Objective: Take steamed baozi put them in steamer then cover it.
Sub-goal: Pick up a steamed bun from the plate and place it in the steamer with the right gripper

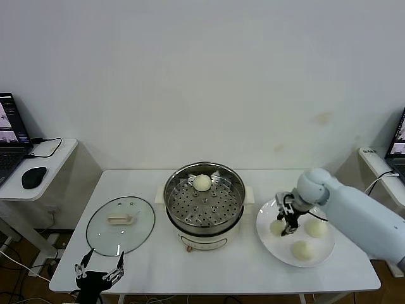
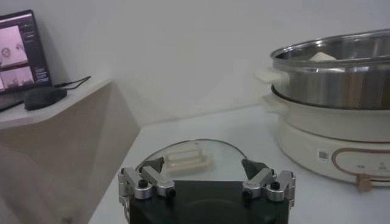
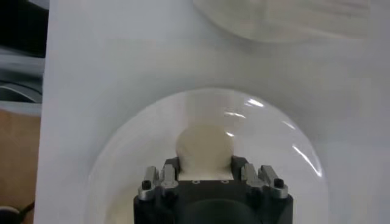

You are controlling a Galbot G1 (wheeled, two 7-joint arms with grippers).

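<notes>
The steel steamer (image 1: 204,204) stands mid-table on its cream base, with one baozi (image 1: 202,182) on its perforated tray; its rim also fills the left wrist view's side (image 2: 332,61). Three more baozi lie on a white plate (image 1: 294,253). My right gripper (image 1: 286,225) is down over the plate's left baozi (image 1: 277,227), shut on it; that bun sits squeezed between the fingers (image 3: 204,149). The other two baozi (image 1: 317,228) (image 1: 302,250) lie free. The glass cover (image 1: 120,221) lies flat at the left (image 2: 189,158). My left gripper (image 1: 99,273) hovers open at the table's front left edge.
A side table at the left carries a laptop (image 1: 11,136) and a black mouse (image 1: 33,177). Another laptop shows at the far right edge (image 1: 397,142). The table's front edge runs just under my left gripper.
</notes>
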